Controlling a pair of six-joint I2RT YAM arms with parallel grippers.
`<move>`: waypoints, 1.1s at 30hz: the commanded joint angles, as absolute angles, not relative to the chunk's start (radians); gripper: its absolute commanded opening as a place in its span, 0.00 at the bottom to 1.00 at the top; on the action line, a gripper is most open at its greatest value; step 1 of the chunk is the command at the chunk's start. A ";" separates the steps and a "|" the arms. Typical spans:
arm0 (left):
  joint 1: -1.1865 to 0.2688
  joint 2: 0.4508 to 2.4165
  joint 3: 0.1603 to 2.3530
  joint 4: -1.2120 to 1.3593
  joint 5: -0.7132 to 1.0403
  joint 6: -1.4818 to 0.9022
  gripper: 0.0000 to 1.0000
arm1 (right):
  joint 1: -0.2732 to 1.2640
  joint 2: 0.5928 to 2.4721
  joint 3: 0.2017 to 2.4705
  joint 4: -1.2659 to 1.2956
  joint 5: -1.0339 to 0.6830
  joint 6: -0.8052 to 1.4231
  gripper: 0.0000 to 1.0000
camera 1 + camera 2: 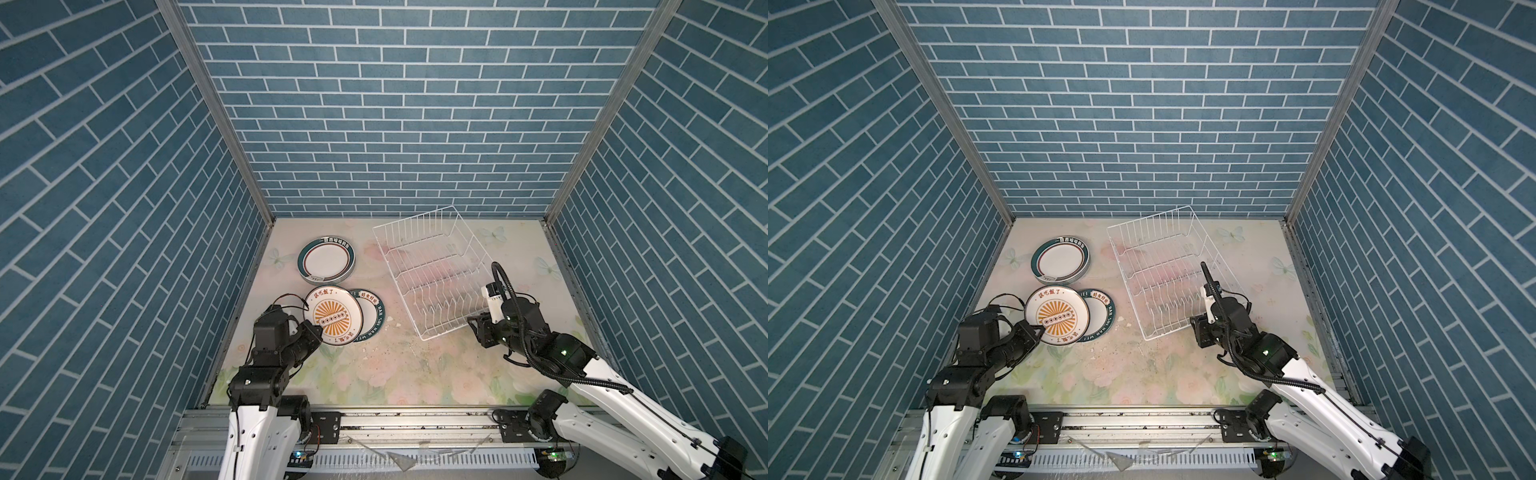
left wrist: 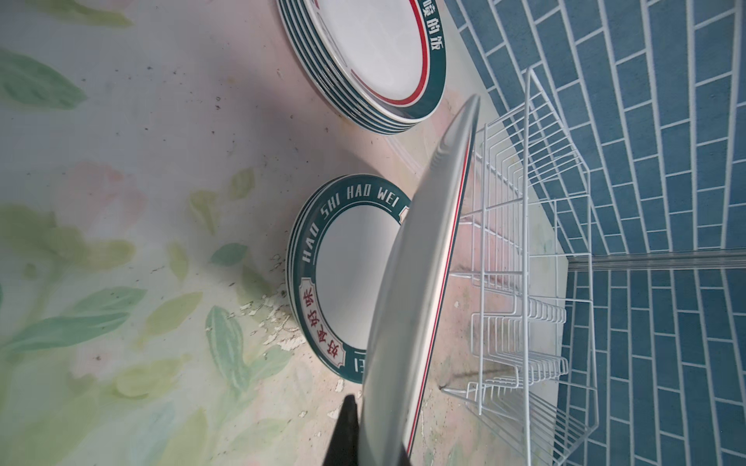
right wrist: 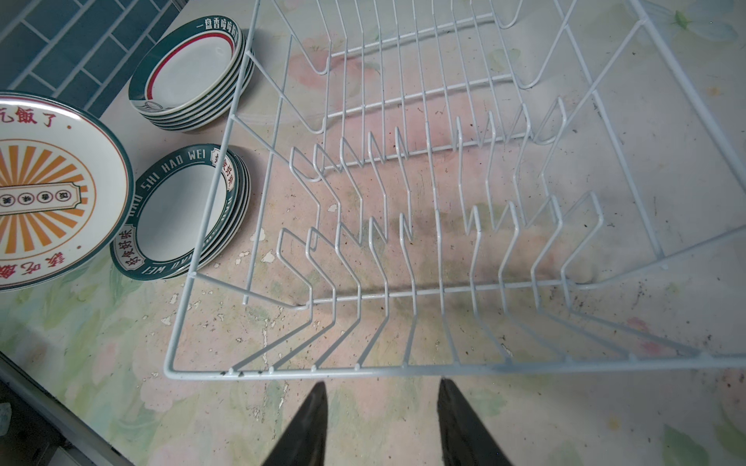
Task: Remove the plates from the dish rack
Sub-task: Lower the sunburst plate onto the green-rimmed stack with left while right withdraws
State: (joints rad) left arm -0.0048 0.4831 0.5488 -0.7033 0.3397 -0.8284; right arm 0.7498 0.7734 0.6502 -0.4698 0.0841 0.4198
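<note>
– Plates: where do they sit relative to the dish rack?

– All plates in view are outside the rack, on its left side in both top views. A stack of larger green-rimmed plates lies flat on the floral table, beside the far half of the rack's left wall. A stack of smaller plates, lettered HAO SHI HAO WEI, lies flat just beside the rack's near-left corner. A sunburst plate is farther left of the rack than that small stack and is raised off the table.

– State of the grippers?

– Left gripper: clenched on the near rim of the sunburst plate. One finger shows against the plate's underside in the left wrist view. Right gripper: released, jaws parted, with bare table showing between them. It hangs just outside the rack's near rim and faces into the rack.

– What stands in the way?

– The sunburst plate overlaps the small stack on the side away from the rack and hides part of its rim in both top views. In the right wrist view the rack's left wall wires cross in front of both stacks. White flakes and dark specks lie on the table around the rack's near-left corner. Blue brick walls enclose the table, and the rack's far corner is near the back wall.
</note>
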 commanded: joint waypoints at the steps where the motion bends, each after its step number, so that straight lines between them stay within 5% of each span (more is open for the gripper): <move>1: -0.001 0.501 0.504 -0.544 0.401 -0.869 0.00 | 0.750 0.766 0.686 -0.512 0.075 0.404 0.46; 8: -0.002 0.562 0.379 -0.276 0.475 -0.956 0.00 | 0.750 0.746 0.663 -0.504 0.046 0.390 0.46; 33: 0.000 0.820 0.302 0.036 0.556 -0.984 0.00 | 0.749 0.824 0.695 -0.484 -0.029 0.361 0.47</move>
